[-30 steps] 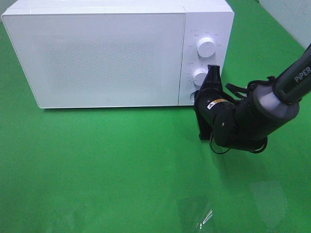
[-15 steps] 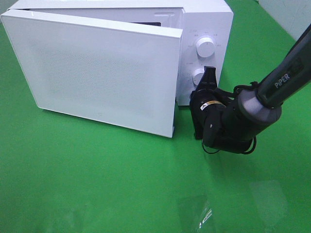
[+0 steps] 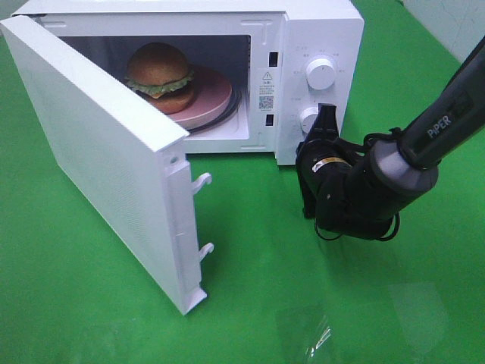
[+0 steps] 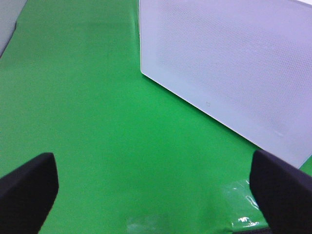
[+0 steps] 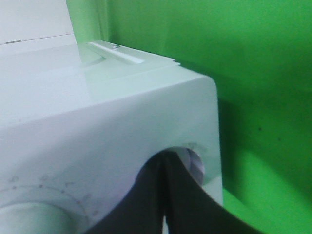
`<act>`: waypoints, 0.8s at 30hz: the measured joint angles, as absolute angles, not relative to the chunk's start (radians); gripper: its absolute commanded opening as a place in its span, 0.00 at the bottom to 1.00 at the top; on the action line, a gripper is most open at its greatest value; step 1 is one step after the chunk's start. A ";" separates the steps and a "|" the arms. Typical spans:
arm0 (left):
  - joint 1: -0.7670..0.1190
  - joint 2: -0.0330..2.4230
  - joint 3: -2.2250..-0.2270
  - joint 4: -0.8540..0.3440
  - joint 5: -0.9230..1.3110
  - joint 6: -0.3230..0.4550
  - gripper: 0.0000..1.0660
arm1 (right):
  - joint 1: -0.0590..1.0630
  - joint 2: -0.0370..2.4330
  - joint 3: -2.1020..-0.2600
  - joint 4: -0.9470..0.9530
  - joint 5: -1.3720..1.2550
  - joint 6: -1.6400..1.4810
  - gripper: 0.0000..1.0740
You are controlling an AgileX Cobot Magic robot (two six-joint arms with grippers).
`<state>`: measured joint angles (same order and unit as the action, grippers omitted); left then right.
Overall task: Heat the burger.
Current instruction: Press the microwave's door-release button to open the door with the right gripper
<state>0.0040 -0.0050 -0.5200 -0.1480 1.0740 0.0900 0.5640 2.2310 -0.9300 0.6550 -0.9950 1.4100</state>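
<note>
- A worktop [image 3: 250, 303] with a smooth, bright green covering fills the high view from edge to edge.
- A white microwave [image 3: 318, 30] stands directly on the worktop at the far side of that view.
- The microwave's door [image 3: 98, 159] stands open, hinged on the left, and angles out over the green surface towards the near left.
- A small, shiny, see-through patch [image 3: 317, 335] lies flat on the worktop near the front edge, well apart from the microwave. What it is cannot be told.

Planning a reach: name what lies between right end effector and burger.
Exterior high view: the microwave's control panel, between right end effector and burger.
</note>
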 measured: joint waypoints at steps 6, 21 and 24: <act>0.004 -0.005 -0.520 -0.148 1.074 0.090 0.94 | 0.564 2.230 -0.931 0.656 -0.990 1.408 0.00; 0.004 -0.005 -0.520 -0.148 1.074 0.090 0.94 | 0.561 2.207 -0.922 0.637 -0.940 1.407 0.00; 0.004 -0.005 -0.520 -0.148 1.074 0.090 0.94 | 0.556 2.184 -0.893 0.614 -0.949 1.412 0.00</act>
<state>0.0040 -0.0050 -0.5200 -0.1480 1.0740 0.0900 0.5560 2.1840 -0.8930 0.6140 -0.9490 1.4120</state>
